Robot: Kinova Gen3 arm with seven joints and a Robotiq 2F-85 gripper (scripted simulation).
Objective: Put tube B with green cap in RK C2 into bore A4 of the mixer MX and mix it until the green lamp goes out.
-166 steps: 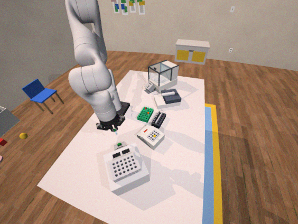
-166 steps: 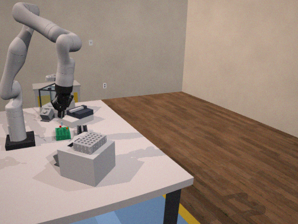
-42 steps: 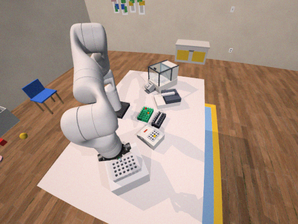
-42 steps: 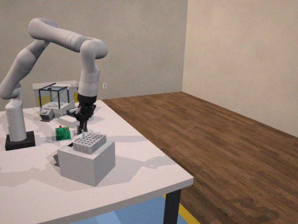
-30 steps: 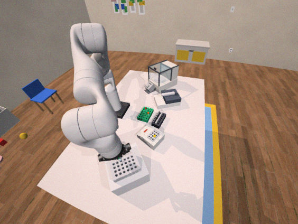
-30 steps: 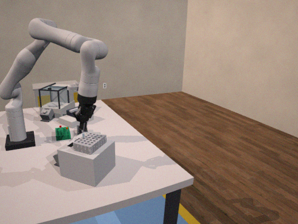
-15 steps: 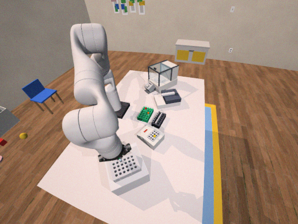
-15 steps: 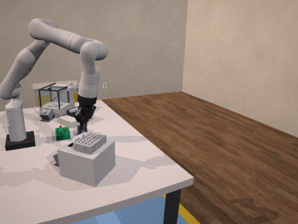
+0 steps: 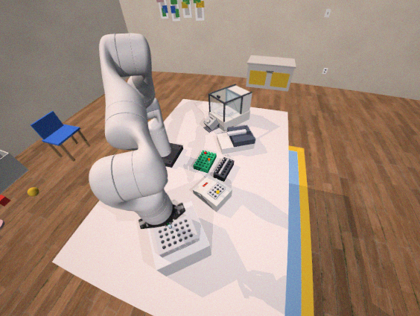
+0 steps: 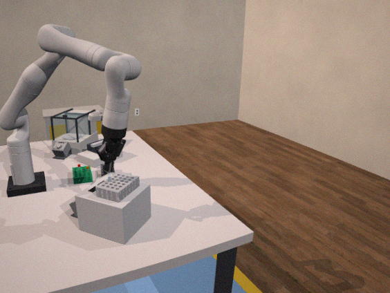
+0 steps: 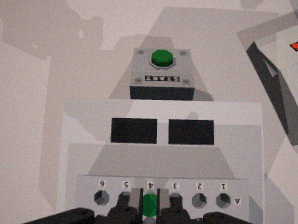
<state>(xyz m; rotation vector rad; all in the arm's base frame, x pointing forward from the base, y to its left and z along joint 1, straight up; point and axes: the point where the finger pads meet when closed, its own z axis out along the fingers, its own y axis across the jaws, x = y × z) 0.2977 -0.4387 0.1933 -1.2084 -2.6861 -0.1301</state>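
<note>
The mixer MX [image 9: 186, 261] [image 10: 110, 214] [image 11: 90, 165] is a white box with a grey block of bores on top. In the wrist view my gripper [image 11: 149, 204] [image 9: 168, 223] [image 10: 108, 170] is shut on tube B [image 11: 149, 202], whose green cap sits right over the bore marked 4 in row A. A pale tube body [image 10: 109, 178] stands out of the block's front row. How deep it sits I cannot tell. The green START key [image 11: 162, 57] is on the sloping front, beyond the fingers. Two lamp windows [image 11: 134, 131] on the mixer's top are dark.
The green rack RK [image 9: 205, 161] [image 10: 82, 174] holds a red-capped and an orange-capped tube. Behind it stand the dry block [image 9: 223, 201] [image 11: 285, 55], the black magnet block [image 9: 223, 168], the spectrophotometer [image 9: 236, 138] and the glass-walled balance [image 9: 228, 102].
</note>
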